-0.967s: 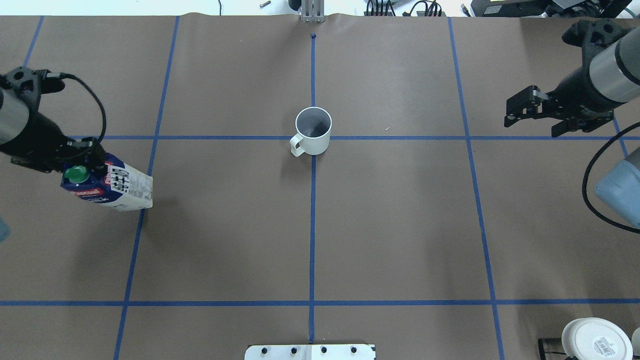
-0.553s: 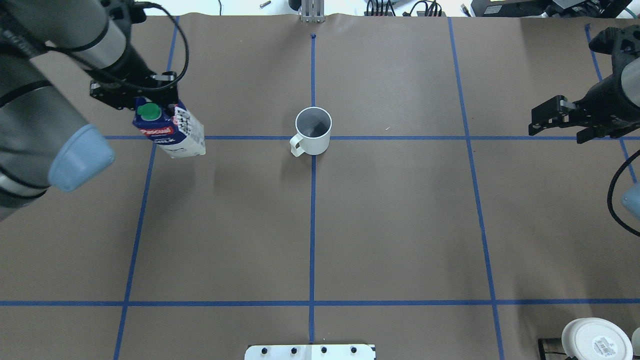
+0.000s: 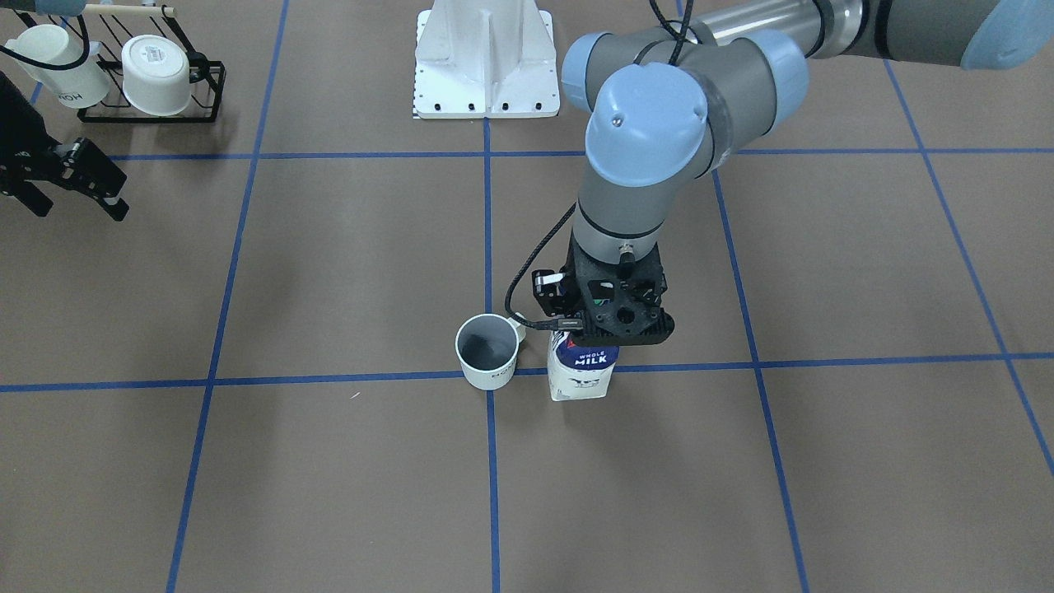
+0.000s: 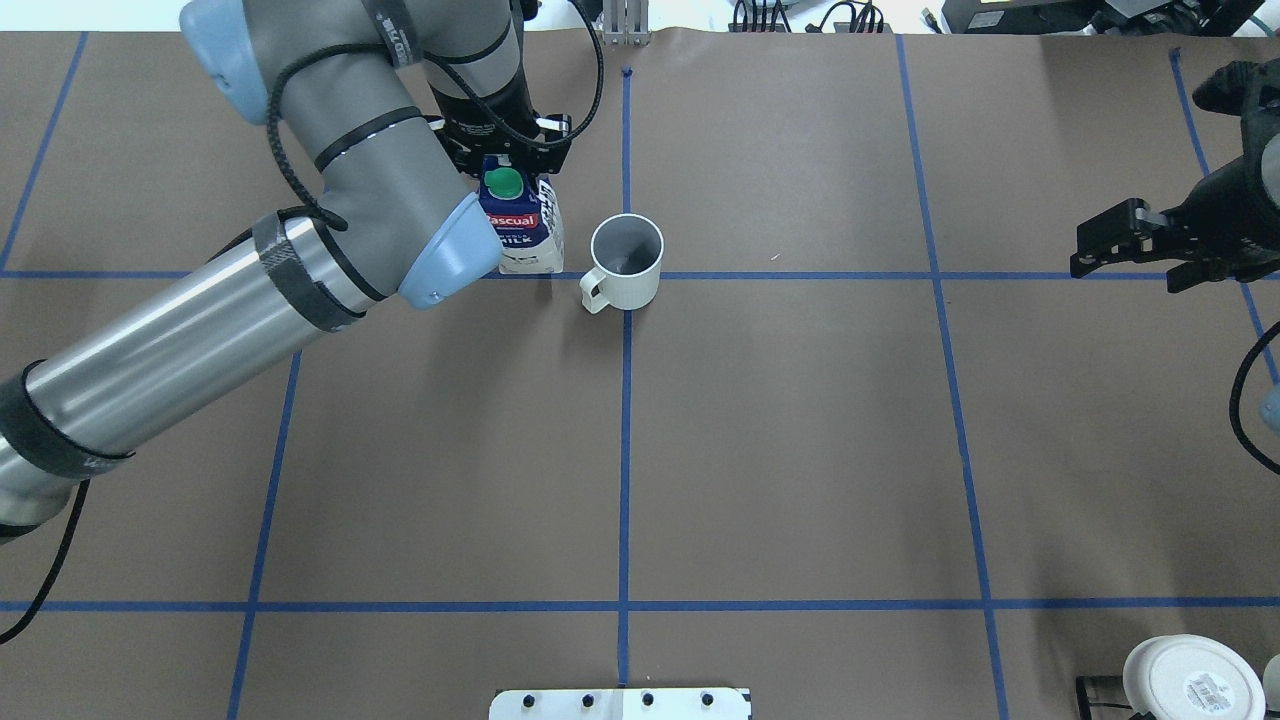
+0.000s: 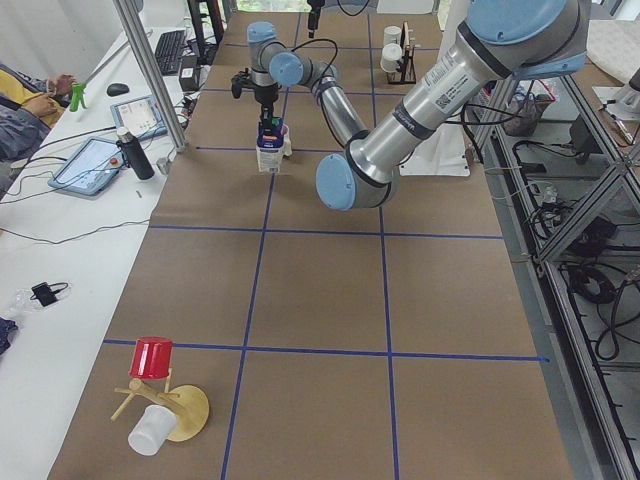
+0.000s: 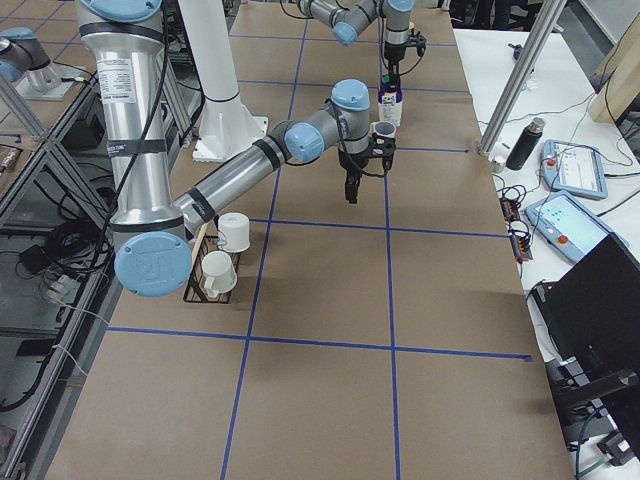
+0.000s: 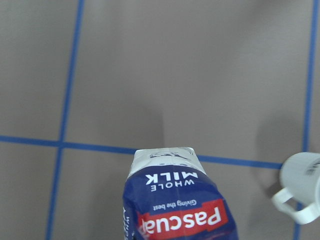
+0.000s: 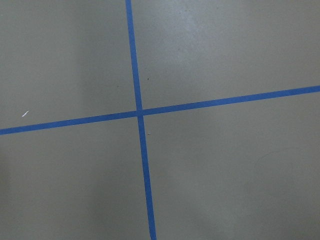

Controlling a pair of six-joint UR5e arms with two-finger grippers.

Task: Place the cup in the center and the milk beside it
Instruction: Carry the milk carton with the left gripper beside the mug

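Note:
The cup [image 4: 626,262] is a small white mug with a dark grey inside. It stands upright over the middle tape crossing and covers it, with its handle toward the robot's left. It also shows in the front view [image 3: 487,352]. The milk [image 4: 522,228] is a navy-and-white carton with a green cap. It is upright just left of the cup, with a small gap between them, and shows in the front view [image 3: 583,371] and the left wrist view [image 7: 177,205]. My left gripper [image 4: 505,172] is shut on the carton's top. I cannot tell whether its base touches the table. My right gripper [image 4: 1130,262] is open and empty, far right.
A black wire rack [image 3: 156,74] with white mugs stands at the robot's right near corner; one mug's stickered base [image 4: 1190,680] shows there. The white robot base plate [image 3: 486,58] is at the near edge. A red cup on a wooden stand [image 5: 152,357] is at the far left end.
My left arm has carried the carton from farther left and nearer the robot across to just left of the cup. My right gripper has drawn back a little to the right.

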